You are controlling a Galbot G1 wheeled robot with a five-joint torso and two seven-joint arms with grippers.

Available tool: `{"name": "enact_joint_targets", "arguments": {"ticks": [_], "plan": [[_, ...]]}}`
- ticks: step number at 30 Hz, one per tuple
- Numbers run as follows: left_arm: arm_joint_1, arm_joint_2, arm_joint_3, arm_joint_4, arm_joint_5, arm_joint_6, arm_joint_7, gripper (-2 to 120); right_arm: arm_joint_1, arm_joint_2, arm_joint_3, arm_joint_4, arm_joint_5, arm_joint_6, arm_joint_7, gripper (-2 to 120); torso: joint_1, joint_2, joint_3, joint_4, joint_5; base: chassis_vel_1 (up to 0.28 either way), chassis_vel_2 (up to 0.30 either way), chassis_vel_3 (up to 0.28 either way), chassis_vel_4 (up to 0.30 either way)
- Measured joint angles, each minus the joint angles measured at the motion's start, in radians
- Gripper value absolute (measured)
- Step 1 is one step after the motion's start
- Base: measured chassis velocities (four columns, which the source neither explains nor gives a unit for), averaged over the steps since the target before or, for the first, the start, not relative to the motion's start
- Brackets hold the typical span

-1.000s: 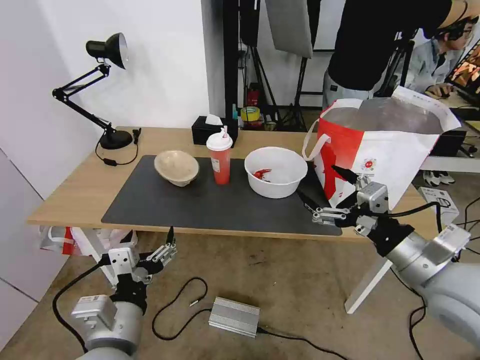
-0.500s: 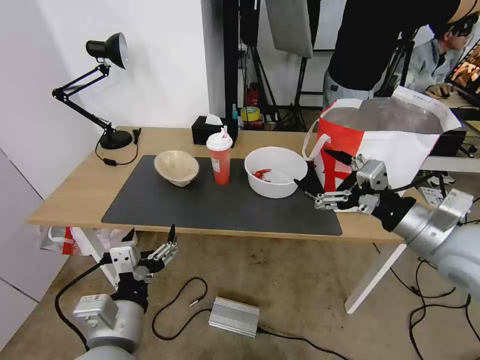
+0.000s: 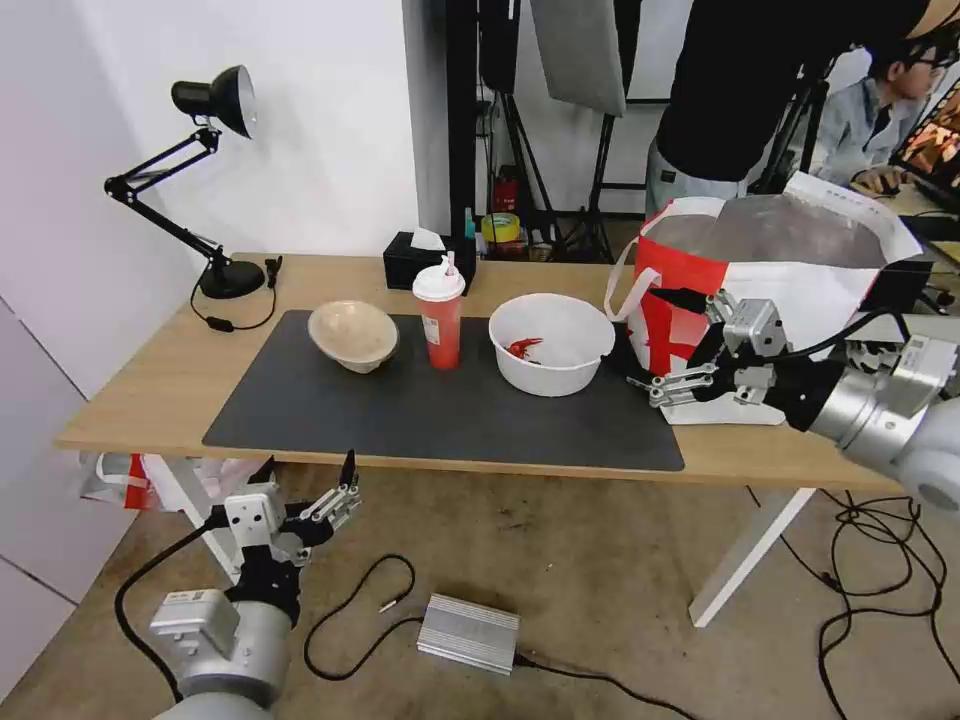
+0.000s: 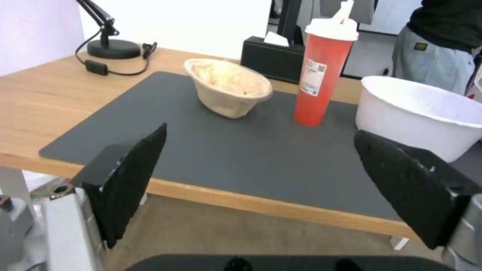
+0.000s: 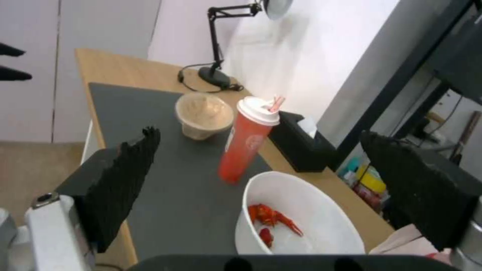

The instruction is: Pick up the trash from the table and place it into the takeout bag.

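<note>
Right gripper [image 3: 668, 345]: jaws spread wide, nothing between them. It hangs above the right end of the table [image 3: 140, 385], in front of the red panel of the takeout bag [image 3: 800, 290], fingers aimed toward the white bowl [image 3: 551, 343]. In the right wrist view the white bowl [image 5: 296, 222] lies close ahead, between the two black pads [image 5: 128, 177], red scraps visible in its bottom.

Step in hand, as judged: reaching for the white bowl, the nearest piece of trash. To do it well, one finger should go inside the rim and one outside, pinching the wall on the side facing the bag. Keep the bowl level when lifting so the scraps stay in. Approach low and slow; a nudge could slide the bowl on the dark mat [image 3: 440, 410] into the red cup [image 3: 440, 315], which is tall and would tip easily.

Bowl relative to gripper: just to the gripper's left, near but not touching. Red cup stands beyond the bowl; the beige bowl [image 3: 352, 335] farther left again, standing upright. Bag stands open right behind the gripper, mouth up.

Left gripper [image 3: 305, 495]: jaws wide, empty, parked in front of the table's front edge, higher than the table top, well apart from everything.
</note>
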Motion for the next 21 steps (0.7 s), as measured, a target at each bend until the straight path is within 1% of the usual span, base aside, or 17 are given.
{"name": "enact_joint_targets", "arguments": {"ticks": [6, 9, 10, 14, 15, 21], "plan": [[0.001, -0.006, 0.006, 0.001, 0.005, -0.003, 0.002, 100, 0.06, -0.003, -0.042, -0.032, -0.006, 0.0, -0.042, 100, 0.0, 0.0, 0.0, -0.0001, 0.0001, 0.0, 0.0, 0.0, 0.0], [0.006, -0.008, 0.008, 0.0, 0.009, -0.003, 0.002, 100, 0.132, 0.006, -0.116, -0.058, -0.023, 0.004, -0.062, 100, 0.0, 0.0, 0.0, 0.0, 0.0, 0.0, 0.0, 0.0, 0.0], [0.006, -0.008, 0.008, 0.0, 0.009, -0.003, 0.002, 100, 0.132, 0.006, -0.116, -0.058, -0.023, 0.004, -0.062, 100, 0.0, 0.0, 0.0, 0.0, 0.0, 0.0, 0.0, 0.0, 0.0], [0.011, -0.011, 0.008, -0.001, 0.014, -0.003, 0.003, 100, 0.2, 0.021, -0.195, -0.086, -0.034, 0.011, -0.076, 100, 0.0, 0.0, 0.0, 0.0, 0.0, 0.0, 0.0, 0.0, 0.0], [0.011, -0.011, 0.008, -0.001, 0.014, -0.003, 0.003, 100, 0.2, 0.021, -0.195, -0.086, -0.034, 0.011, -0.076, 100, 0.0, 0.0, 0.0, 0.0, 0.0, 0.0, 0.0, 0.0, 0.0], [0.013, -0.013, 0.007, -0.002, 0.017, -0.004, 0.003, 100, 0.279, 0.038, -0.296, -0.113, -0.036, 0.013, -0.089, 100, 0.0, 0.0, 0.0, 0.0, 0.0001, 0.0, 0.0, 0.0, 0.0]]}}
